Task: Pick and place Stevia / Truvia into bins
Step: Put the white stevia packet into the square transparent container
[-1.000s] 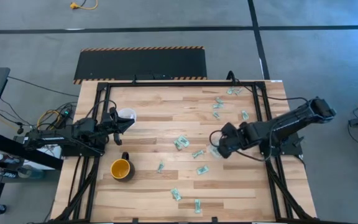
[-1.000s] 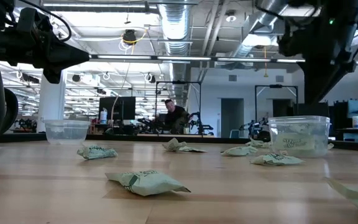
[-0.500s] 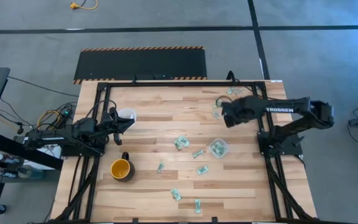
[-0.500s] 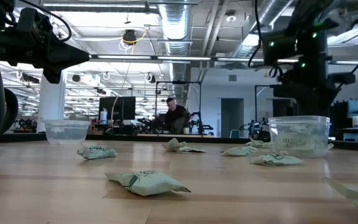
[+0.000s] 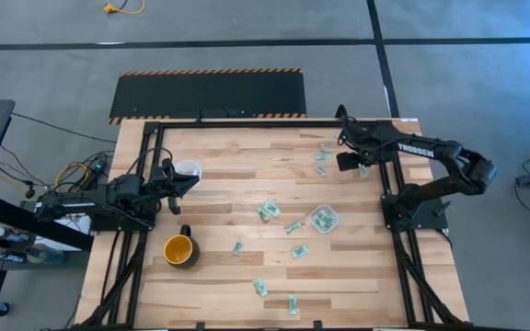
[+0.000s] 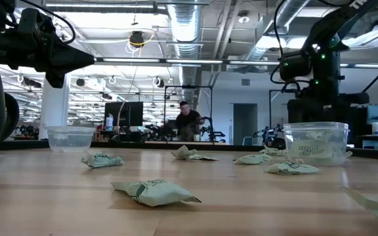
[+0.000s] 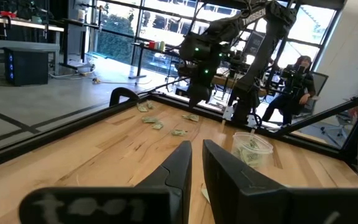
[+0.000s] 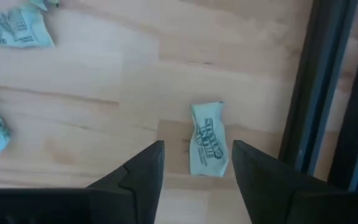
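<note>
Pale green and white sachets lie flat and scattered on the wooden table; several sit near the far right corner (image 5: 321,158) and more toward the middle (image 5: 267,211). One clear cup (image 5: 323,219) at mid-right holds sachets. The other clear cup (image 5: 188,169) stands at the left. My right gripper (image 5: 348,161) hangs open over the far right cluster. In the right wrist view its fingers (image 8: 194,171) stand on either side of one sachet (image 8: 207,146) without touching it. My left gripper (image 5: 178,184) waits shut beside the left cup (image 6: 71,138).
A yellow-orange mug (image 5: 179,249) stands near the table's left front. Black frame rails (image 8: 322,93) run along the table's sides, one close beside the sachet under my right gripper. More sachets (image 5: 261,288) lie near the front edge. A person (image 6: 188,120) sits far behind the table.
My right gripper has moved from over the sachet-filled cup toward the table's far edge, and it now hangs over the sachets near the far right corner. The cup has stayed where it was.
</note>
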{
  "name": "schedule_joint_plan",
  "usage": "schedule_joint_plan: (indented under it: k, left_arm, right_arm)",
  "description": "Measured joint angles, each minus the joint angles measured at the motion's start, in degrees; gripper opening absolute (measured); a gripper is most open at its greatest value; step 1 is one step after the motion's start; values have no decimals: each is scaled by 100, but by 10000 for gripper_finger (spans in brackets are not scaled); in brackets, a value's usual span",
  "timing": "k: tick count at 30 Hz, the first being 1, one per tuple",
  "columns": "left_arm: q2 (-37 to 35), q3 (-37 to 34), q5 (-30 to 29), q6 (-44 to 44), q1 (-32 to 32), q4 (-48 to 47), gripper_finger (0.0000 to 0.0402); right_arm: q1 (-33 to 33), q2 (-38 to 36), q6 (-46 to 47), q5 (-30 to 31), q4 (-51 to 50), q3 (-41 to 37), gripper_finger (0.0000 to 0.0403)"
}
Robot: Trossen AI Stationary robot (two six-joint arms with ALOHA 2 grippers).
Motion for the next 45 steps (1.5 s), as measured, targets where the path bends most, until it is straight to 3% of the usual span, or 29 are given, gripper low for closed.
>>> schedule_joint_plan:
  k: [21,26,34,45]
  left_arm:
    - [-1,0,0,2,1,0,27]
    - [0,1,1,0,1,0,27]
    - [1,1,0,0,0,0,27]
    - [1,1,0,-1,2,0,27]
  right_arm:
    - [-44,1620,-434,-161,-47,35,175]
    - [-39,1661,-589,-185,-8,35,132]
    - [84,1491,-589,-175,49,-12,11]
    - [862,979,-353,-12,-77,-17,3]
